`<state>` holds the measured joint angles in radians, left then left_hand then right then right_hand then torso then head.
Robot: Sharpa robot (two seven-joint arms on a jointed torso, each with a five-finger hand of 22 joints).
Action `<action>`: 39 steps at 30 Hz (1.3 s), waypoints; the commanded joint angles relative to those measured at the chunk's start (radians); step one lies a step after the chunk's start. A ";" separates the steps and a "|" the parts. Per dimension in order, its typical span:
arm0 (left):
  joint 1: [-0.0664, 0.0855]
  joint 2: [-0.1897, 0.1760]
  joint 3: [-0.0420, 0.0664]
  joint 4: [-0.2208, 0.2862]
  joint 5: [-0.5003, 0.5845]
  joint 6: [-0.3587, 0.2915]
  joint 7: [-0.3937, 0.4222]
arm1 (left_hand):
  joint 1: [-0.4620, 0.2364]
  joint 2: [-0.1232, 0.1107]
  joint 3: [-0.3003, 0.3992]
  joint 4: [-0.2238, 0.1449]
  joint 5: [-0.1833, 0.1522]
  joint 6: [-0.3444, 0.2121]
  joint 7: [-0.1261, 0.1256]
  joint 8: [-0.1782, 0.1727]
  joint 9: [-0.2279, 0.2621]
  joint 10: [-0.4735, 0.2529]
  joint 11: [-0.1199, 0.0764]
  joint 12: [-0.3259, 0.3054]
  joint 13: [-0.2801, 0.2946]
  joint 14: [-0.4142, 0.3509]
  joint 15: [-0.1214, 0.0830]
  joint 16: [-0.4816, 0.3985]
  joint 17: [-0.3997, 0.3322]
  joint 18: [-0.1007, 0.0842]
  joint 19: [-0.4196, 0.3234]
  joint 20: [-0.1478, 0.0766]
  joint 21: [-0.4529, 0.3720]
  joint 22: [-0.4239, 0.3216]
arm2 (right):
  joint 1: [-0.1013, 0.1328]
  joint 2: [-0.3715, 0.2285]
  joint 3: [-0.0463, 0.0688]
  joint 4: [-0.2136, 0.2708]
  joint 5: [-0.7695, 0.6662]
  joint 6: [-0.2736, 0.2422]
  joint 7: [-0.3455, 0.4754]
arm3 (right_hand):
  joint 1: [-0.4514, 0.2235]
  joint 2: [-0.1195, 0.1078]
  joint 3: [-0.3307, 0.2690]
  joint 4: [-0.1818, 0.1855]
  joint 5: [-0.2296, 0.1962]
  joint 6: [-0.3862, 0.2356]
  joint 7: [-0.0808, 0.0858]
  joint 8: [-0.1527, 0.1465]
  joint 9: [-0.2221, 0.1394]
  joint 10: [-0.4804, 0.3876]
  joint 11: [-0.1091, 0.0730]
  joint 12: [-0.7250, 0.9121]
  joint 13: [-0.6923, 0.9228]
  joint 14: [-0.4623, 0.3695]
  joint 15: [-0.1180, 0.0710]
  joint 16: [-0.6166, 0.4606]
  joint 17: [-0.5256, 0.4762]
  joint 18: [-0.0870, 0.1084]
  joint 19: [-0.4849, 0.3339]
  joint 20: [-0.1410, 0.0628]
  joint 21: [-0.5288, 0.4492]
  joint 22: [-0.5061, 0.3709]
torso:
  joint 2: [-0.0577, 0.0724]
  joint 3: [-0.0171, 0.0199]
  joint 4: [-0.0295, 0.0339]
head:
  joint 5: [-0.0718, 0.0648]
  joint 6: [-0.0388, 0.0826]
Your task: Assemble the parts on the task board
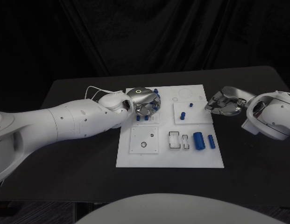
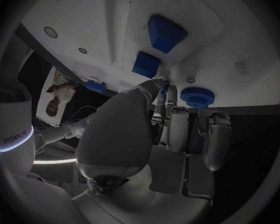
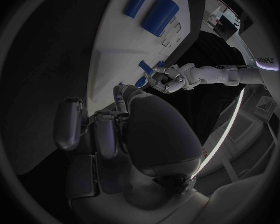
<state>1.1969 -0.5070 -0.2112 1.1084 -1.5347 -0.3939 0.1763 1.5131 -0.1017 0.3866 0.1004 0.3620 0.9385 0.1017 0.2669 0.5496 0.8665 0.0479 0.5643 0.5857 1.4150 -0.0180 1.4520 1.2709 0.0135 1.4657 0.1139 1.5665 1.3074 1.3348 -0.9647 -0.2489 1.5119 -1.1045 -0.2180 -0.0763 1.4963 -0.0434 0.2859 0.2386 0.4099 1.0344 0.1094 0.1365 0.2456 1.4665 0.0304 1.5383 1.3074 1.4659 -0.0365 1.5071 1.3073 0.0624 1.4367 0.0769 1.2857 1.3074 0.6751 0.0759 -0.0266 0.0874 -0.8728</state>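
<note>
The scene is viewed from above by the head camera, aimed down at the black table (image 1: 84,163) with the task board (image 1: 168,161) centred. From behind the left hand (image 2: 146,149) the board's surface is seen at close range. The right wrist camera is held farther off; the board (image 3: 115,59) is shared by all views

White task board (image 1: 168,156) is seen on black table (image 1: 71,163). Blue parts: large cylinder (image 1: 199,140), slimmer one (image 1: 211,141) at its 3 o'clock, small pegs (image 1: 184,115) near centre. Both arms are white, left hand (image 1: 143,103) and right hand (image 1: 224,101) silver. Backdrop (image 1: 145,32) is black.
</note>
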 commanded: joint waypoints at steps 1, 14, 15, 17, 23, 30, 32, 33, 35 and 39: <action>-0.001 -0.012 0.001 0.011 -0.007 -0.085 0.027 | 0.005 0.011 -0.002 -0.008 0.004 0.007 0.001 -0.006 -0.003 0.010 -0.002 -0.006 -0.005 0.009 -0.002 0.002 0.004 -0.013 0.105 -0.010 0.004 0.263 | -0.003 -0.003 0.001 0.002 -0.001 0.004 -0.021 | 0.001 0.004 0.005 -0.003 0.007 0.001 0.000 0.006 0.001 0.059 0.002 0.001 0.227 0.077 0.003 -0.003 0.198 0.005 -0.001 -0.001 -0.005 0.174 | 0.000 0.0000 -0.0004 | -0.003 0.000; 0.003 -0.107 0.018 0.107 -0.007 -0.142 0.025 | -0.002 0.006 -0.004 -0.010 0.009 0.016 0.001 -0.017 -0.007 0.025 -0.001 -0.029 -0.027 0.016 -0.004 0.002 0.008 -0.013 0.105 -0.019 0.004 0.263 | -0.003 -0.001 0.001 -0.002 -0.001 0.004 -0.021 | 0.001 0.004 0.006 -0.003 0.007 0.000 0.000 0.005 0.001 0.058 0.002 0.000 0.226 0.077 0.003 -0.003 0.197 0.005 -0.001 -0.001 -0.006 0.174 | -0.001 -0.0010 0.0011 | 0.004 0.000; 0.003 -0.114 0.018 0.110 -0.007 -0.137 0.024 | -0.003 0.006 -0.003 -0.009 0.009 0.015 0.002 -0.018 -0.008 0.025 0.000 -0.031 -0.029 0.019 -0.003 0.005 0.014 -0.013 0.105 -0.019 0.004 0.263 | -0.003 0.000 0.001 -0.002 -0.001 0.005 -0.021 | 0.001 0.004 0.006 -0.003 0.007 0.000 0.000 0.005 0.001 0.058 0.002 0.000 0.226 0.077 0.003 -0.003 0.197 0.005 -0.001 -0.001 -0.006 0.174 | -0.001 -0.0011 0.0013 | 0.004 0.000; 0.003 -0.124 0.017 0.113 -0.007 -0.127 0.023 | -0.005 0.006 -0.004 -0.008 0.006 0.012 0.002 -0.023 -0.009 0.024 0.001 -0.037 -0.034 0.038 -0.002 0.020 0.049 -0.013 0.105 -0.020 0.004 0.263 | -0.004 0.000 0.001 -0.003 -0.001 0.007 -0.021 | 0.001 0.004 0.006 -0.003 0.007 0.000 0.000 0.005 0.001 0.058 0.002 0.000 0.226 0.077 0.003 -0.003 0.197 0.005 -0.001 -0.001 -0.006 0.174 | 0.000 -0.0012 0.0020 | 0.003 0.000; 0.003 -0.147 0.010 0.118 -0.007 -0.084 0.019 | -0.008 0.006 -0.004 -0.006 0.002 0.008 0.004 -0.029 -0.012 0.021 0.004 -0.045 -0.040 0.036 -0.001 0.018 0.044 -0.013 0.105 -0.020 0.004 0.263 | -0.005 0.001 0.001 -0.003 -0.001 0.011 -0.022 | 0.001 0.004 0.006 -0.004 0.007 0.000 0.000 0.005 0.001 0.056 0.002 -0.001 0.225 0.077 0.003 -0.004 0.196 0.006 -0.002 -0.001 -0.008 0.173 | -0.001 -0.0004 0.0026 | 0.007 0.000; 0.001 -0.156 0.002 0.110 -0.007 -0.061 0.019 | -0.006 0.005 -0.001 -0.009 0.011 0.007 0.004 -0.035 -0.014 0.019 0.004 -0.052 -0.045 0.036 0.000 0.019 0.044 -0.013 0.105 -0.020 0.004 0.263 | -0.007 -0.003 0.001 -0.001 -0.001 0.017 -0.023 | 0.002 0.005 0.007 -0.004 0.007 0.000 0.000 0.006 0.002 0.055 0.002 -0.002 0.224 0.076 0.004 -0.006 0.195 0.006 -0.004 -0.001 -0.011 0.172 | 0.002 -0.0016 0.0062 | 0.006 0.000; 0.000 -0.156 0.001 0.105 -0.007 -0.059 0.017 | -0.007 0.005 -0.002 -0.008 0.011 0.007 0.005 -0.036 -0.014 0.018 0.005 -0.054 -0.047 0.035 0.001 0.018 0.042 -0.013 0.105 -0.020 0.004 0.263 | -0.007 -0.005 0.001 0.000 -0.001 0.018 -0.024 | 0.002 0.005 0.007 -0.004 0.007 0.000 0.000 0.006 0.002 0.055 0.002 -0.002 0.224 0.076 0.004 -0.006 0.195 0.006 -0.004 -0.001 -0.011 0.172 | 0.002 -0.0028 0.0061 | 0.005 0.000; 0.000 -0.156 0.001 0.103 -0.007 -0.058 0.016 | -0.008 0.004 -0.002 -0.008 0.011 0.007 0.005 -0.036 -0.015 0.018 0.006 -0.055 -0.047 0.035 0.001 0.017 0.041 -0.013 0.105 -0.020 0.004 0.263 | -0.007 -0.006 0.001 0.000 -0.001 0.018 -0.024 | 0.002 0.005 0.007 -0.004 0.007 0.000 0.000 0.006 0.002 0.055 0.002 -0.002 0.224 0.076 0.004 -0.006 0.195 0.006 -0.004 -0.001 -0.011 0.172 | 0.002 -0.0027 0.0047 | 0.007 0.000; -0.001 -0.157 0.001 0.101 -0.007 -0.057 0.014 | -0.009 0.004 -0.002 -0.007 0.011 0.007 0.006 -0.037 -0.015 0.018 0.007 -0.056 -0.048 0.034 0.002 0.017 0.039 -0.013 0.105 -0.020 0.004 0.263 | -0.007 -0.007 0.001 0.001 -0.001 0.019 -0.025 | 0.002 0.005 0.007 -0.004 0.007 0.000 0.000 0.006 0.002 0.055 0.002 -0.002 0.224 0.076 0.004 -0.006 0.195 0.006 -0.004 -0.001 -0.011 0.172 | 0.001 -0.0027 0.0048 | 0.007 0.000; -0.002 -0.155 0.000 0.101 -0.007 -0.057 0.011 | -0.012 0.003 -0.003 -0.006 0.009 0.007 0.006 -0.038 -0.015 0.019 0.007 -0.057 -0.049 0.033 0.002 0.016 0.038 -0.013 0.105 -0.020 0.004 0.263 | -0.008 -0.009 0.001 0.002 -0.001 0.019 -0.026 | 0.002 0.005 0.007 -0.004 0.007 0.000 0.000 0.006 0.002 0.055 0.002 -0.002 0.224 0.076 0.004 -0.006 0.195 0.006 -0.004 -0.001 -0.011 0.172 | 0.000 -0.0026 0.0039 | 0.005 0.000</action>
<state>1.1971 -0.6644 -0.2113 1.2085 -1.5354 -0.4673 0.1838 1.5112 -0.0977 0.3838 0.0922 0.3669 0.9487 0.1016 0.2357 0.5344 0.8844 0.0489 0.5131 0.5370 1.4475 -0.0212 1.4676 1.3081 0.0138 1.4674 0.1016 1.5664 1.3073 1.3298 -0.9721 -0.2489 1.5117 -1.1045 -0.2061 -0.0800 1.4963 -0.0434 0.2886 0.2359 0.4099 1.0344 0.1094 0.1366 0.2464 1.4665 0.0304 1.5383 1.3074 1.4659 -0.0365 1.5070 1.3073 0.0624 1.4367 0.0769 1.2805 1.3081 0.6757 0.0738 -0.0215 0.0932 -0.8726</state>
